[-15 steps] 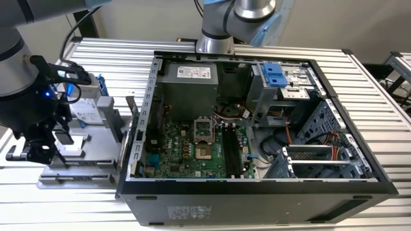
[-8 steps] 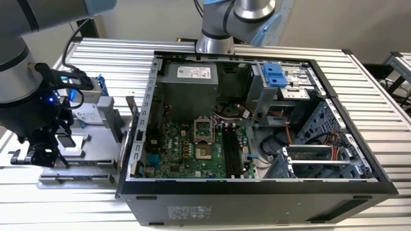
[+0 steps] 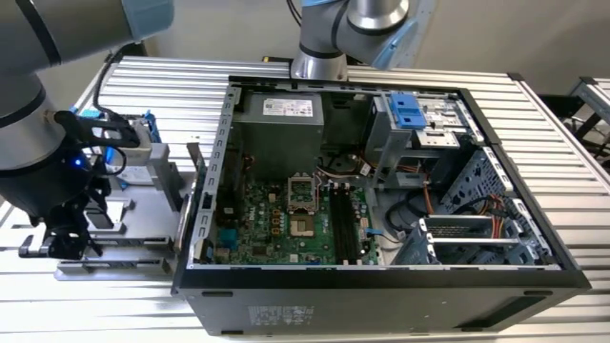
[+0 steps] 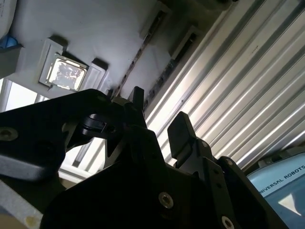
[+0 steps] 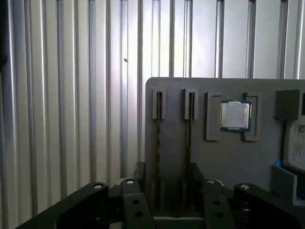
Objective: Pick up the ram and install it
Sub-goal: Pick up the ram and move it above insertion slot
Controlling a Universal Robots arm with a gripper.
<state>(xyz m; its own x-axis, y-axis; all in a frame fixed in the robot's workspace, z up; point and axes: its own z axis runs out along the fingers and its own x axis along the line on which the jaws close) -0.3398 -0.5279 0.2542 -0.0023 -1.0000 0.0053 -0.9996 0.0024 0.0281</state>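
A: Entry 1, from where I'm standing. The gripper (image 3: 62, 247) is hanging low over the gray holder (image 3: 153, 171), which is sitting on the ribbed table (image 3: 562, 164) at the exterior view's left of the open computer case (image 3: 381, 296). The exterior view is also giving us the motherboard (image 3: 286, 221) and its long black slots (image 3: 343, 225) inside the case.

B: Noting it. And the wrist cameras?

A: They're bringing the holder up close. In the first wrist view the ram (image 5: 158, 143) is standing on edge in 1 of 2 narrow slots, so it's reading as a thin dark strip. A second strip (image 5: 190, 133) is sitting in the slot beside it. A processor chip (image 5: 235, 115) is lying in a square recess further along.

B: Colour? Chips on the stick?

A: Edge-on, I can't tell. In the second wrist view it's showing as a dark line as well.

B: Pincer?

A: The fingers (image 5: 131, 205) are standing spread apart, gripping nothing. They're hovering at the near end of the 2 slots. Whether a fingertip is touching the holder, I can't tell.
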